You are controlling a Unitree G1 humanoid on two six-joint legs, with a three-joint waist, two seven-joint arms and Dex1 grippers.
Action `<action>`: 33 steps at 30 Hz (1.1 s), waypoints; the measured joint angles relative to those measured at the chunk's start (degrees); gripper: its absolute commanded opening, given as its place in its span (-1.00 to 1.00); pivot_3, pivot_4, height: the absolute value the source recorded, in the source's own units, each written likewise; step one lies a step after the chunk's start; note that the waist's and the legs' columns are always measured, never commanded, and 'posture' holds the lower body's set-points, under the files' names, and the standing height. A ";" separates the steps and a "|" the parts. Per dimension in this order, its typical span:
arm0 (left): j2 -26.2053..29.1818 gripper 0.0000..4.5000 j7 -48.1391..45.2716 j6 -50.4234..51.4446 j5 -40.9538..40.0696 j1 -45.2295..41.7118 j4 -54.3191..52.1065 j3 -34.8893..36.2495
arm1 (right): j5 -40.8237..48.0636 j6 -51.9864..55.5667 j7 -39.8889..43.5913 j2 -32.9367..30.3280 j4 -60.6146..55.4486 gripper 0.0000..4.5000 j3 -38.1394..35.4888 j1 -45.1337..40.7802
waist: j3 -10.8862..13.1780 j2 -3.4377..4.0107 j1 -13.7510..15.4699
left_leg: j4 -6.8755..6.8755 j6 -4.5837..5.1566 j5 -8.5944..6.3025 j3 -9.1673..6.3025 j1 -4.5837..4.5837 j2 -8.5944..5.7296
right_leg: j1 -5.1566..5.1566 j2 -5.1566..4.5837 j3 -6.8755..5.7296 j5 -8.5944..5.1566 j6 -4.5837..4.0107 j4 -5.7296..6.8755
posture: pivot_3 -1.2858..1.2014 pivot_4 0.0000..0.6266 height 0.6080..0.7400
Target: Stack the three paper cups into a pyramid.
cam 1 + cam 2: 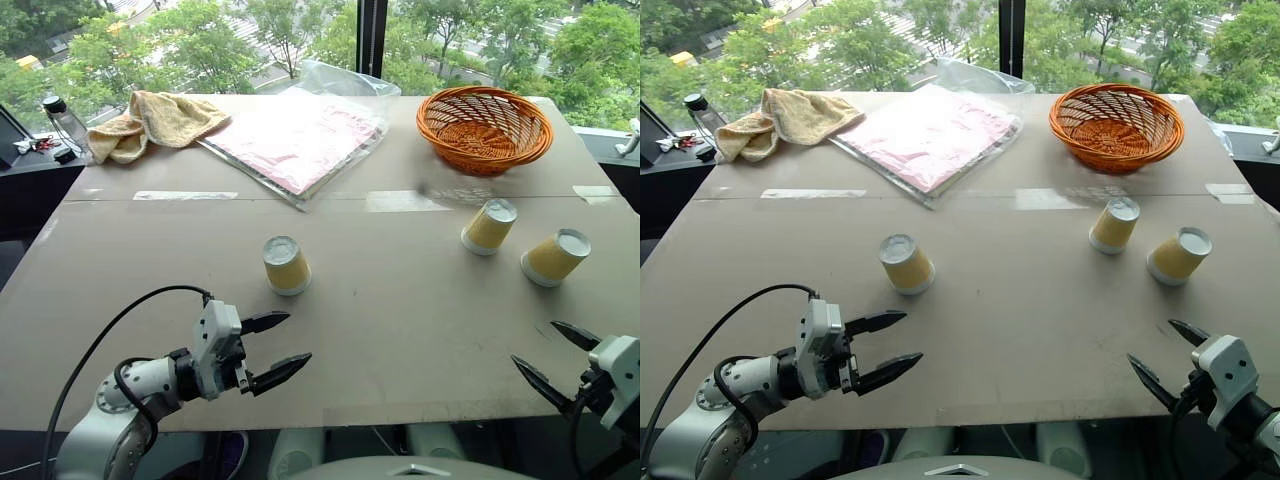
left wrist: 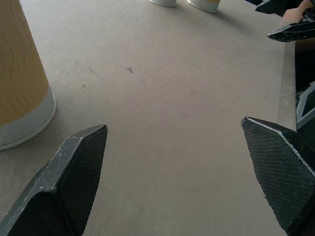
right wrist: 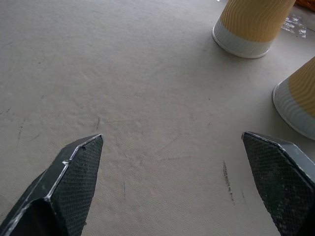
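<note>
At the near edge of the grey counter [image 1: 400, 330], the left tool [image 1: 278, 348] hovers with its two black fingers spread apart and nothing between them, pointing toward the middle of the surface. The right tool [image 1: 558, 358] hangs over the near right corner, its fingers likewise parted and empty.

Just beyond the left tool stands one paper cup [image 1: 286, 265], upside down, its pale base up and white rim on the counter. Farther back on the right sit the other two, near each other but apart: the middle cup [image 1: 489, 226] and the right cup [image 1: 556, 257], both inverted as well, mustard sides showing. None of the three touches another, and none is stacked.

Behind the pair, an orange wicker basket [image 1: 485, 127] rests near the far right edge. At the far centre lies a pink cloth in a clear plastic sleeve [image 1: 298, 135], and left of it a crumpled yellow towel [image 1: 152, 122]. Beyond the counter's far left corner stands what looks like a small clear bottle [image 1: 65, 122] with a dark cap.
</note>
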 measured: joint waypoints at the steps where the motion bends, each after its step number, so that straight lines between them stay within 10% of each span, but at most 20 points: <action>1: 0.00 1.00 0.00 0.00 0.00 0.00 0.00 0.00 | 0.00 0.00 0.00 0.00 0.00 0.98 0.00 0.00 | 0.00 0.00 0.00 | 0.00 0.00 0.00 0.00 0.00 0.00 | 0.00 0.00 0.00 0.00 0.00 0.00 | 0.03 -0.52 1.00; 15: -3.53 1.00 3.33 -0.25 -4.39 -7.38 15.28 11.44 | 11.84 9.77 2.15 -6.88 -16.66 0.98 17.42 -17.43 | -0.01 -0.13 0.30 | 0.06 0.02 0.00 -0.28 -0.39 -0.03 | -0.21 0.09 -0.19 0.12 -0.19 0.00 | 0.03 -0.52 1.00; 31: 0.43 1.00 -6.35 -3.89 2.87 -30.95 29.20 1.01 | 13.26 10.33 2.24 -9.50 -19.62 0.98 17.79 -14.04 | -0.01 -0.14 -0.02 | 0.12 0.03 0.01 -0.43 -0.44 -0.06 | -0.21 0.14 -0.32 0.18 -0.10 0.09 | 0.03 -0.52 1.00; 33: -0.29 0.76 -7.45 -5.13 4.01 -33.16 31.05 -0.57 | 12.84 9.86 1.54 -9.02 -20.02 1.00 17.66 -12.71 | -0.01 -0.14 -0.01 | 0.12 0.03 0.01 -0.43 -0.44 -0.07 | -0.20 0.13 -0.31 0.17 -0.10 0.09 | 0.03 -0.52 1.00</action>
